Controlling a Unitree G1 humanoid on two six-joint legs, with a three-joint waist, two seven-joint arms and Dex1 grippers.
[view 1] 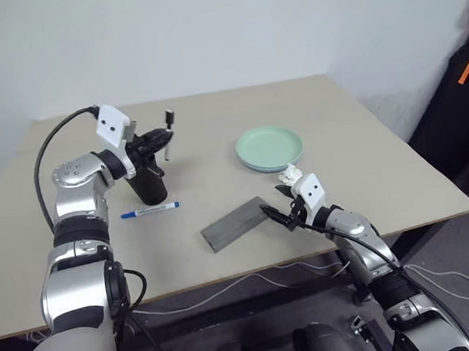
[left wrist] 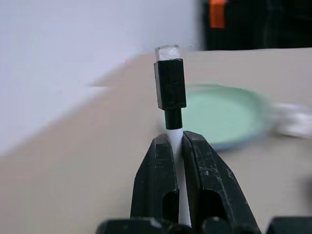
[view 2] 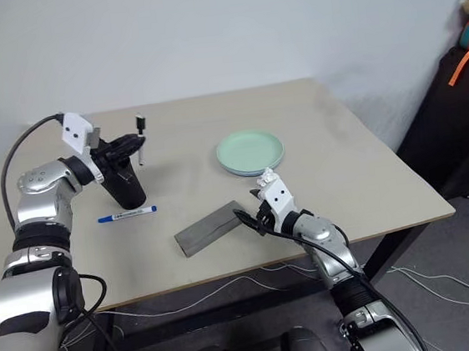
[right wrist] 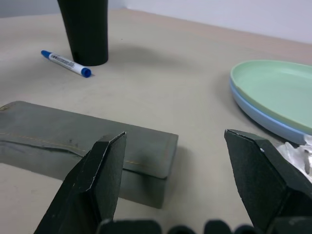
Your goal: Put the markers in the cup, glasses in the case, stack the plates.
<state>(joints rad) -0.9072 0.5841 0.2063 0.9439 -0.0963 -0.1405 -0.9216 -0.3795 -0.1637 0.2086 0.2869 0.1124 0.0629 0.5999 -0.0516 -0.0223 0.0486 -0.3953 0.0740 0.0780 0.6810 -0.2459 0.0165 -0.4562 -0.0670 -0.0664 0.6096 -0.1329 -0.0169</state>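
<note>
My left gripper [view 1: 160,140] is shut on a marker [left wrist: 170,90], held upright with its black end up, in the air to the right of the black cup [view 1: 148,187]. A second marker [view 1: 150,209] with a blue cap lies on the table just in front of the cup. The grey case [view 1: 235,223] lies shut near the front edge. My right gripper [view 1: 277,210] stands open at the case's right end, with nothing between its fingers. The mint green plate [view 1: 269,147] sits stacked on the light blue plate [right wrist: 258,114]. The glasses are out of view.
A small white lumpy wad [view 1: 289,174] lies between the plates and my right gripper. The table's front edge [view 1: 252,266] runs close below the case. Cables lie on the floor, and dark bags [view 1: 462,110] stand to the right of the table.
</note>
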